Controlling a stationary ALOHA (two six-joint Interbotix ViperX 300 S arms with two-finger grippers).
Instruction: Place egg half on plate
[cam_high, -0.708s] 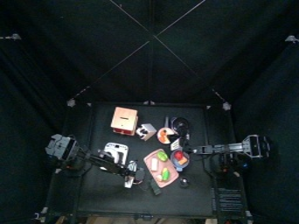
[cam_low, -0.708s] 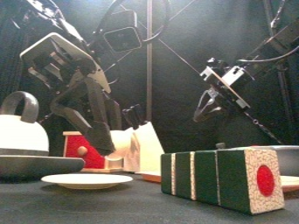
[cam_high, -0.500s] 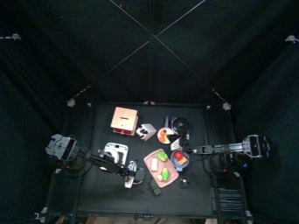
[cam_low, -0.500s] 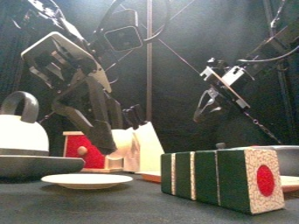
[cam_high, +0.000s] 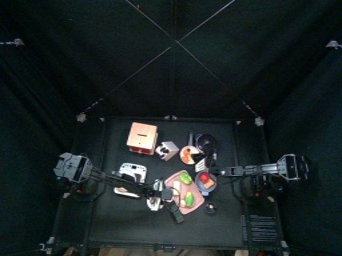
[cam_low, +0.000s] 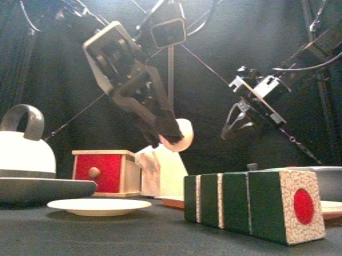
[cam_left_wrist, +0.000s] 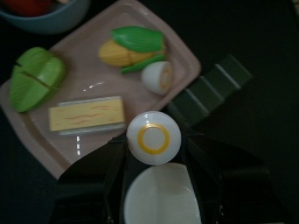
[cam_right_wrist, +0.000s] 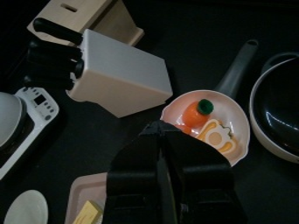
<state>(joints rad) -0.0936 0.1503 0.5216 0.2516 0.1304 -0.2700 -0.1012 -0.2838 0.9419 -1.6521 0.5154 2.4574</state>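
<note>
My left gripper (cam_left_wrist: 153, 149) is shut on the egg half (cam_left_wrist: 153, 138), a white oval with a yellow ring. It hangs above the pink board (cam_left_wrist: 87, 87) that holds green vegetable pieces, a yellow slab and a second egg piece (cam_left_wrist: 156, 76). In the front view the left gripper (cam_low: 175, 137) holds the egg half (cam_low: 181, 133) low above the table. The white plate (cam_low: 98, 206) lies empty at the front left, below and left of the gripper. My right gripper (cam_right_wrist: 176, 149) is shut and empty above an orange dish (cam_right_wrist: 208, 122); it hangs at the right (cam_low: 241, 120).
A green-striped block (cam_low: 254, 203) stands at the front right. A red box (cam_low: 104, 170), a white kettle (cam_low: 23, 140) and a cooker stand at the left. A white box (cam_right_wrist: 122, 74) and a black pan (cam_right_wrist: 274, 96) lie near the right arm.
My left gripper has risen from over the white plate and swung right in the front view, carrying the egg half. The right arm has not moved.
</note>
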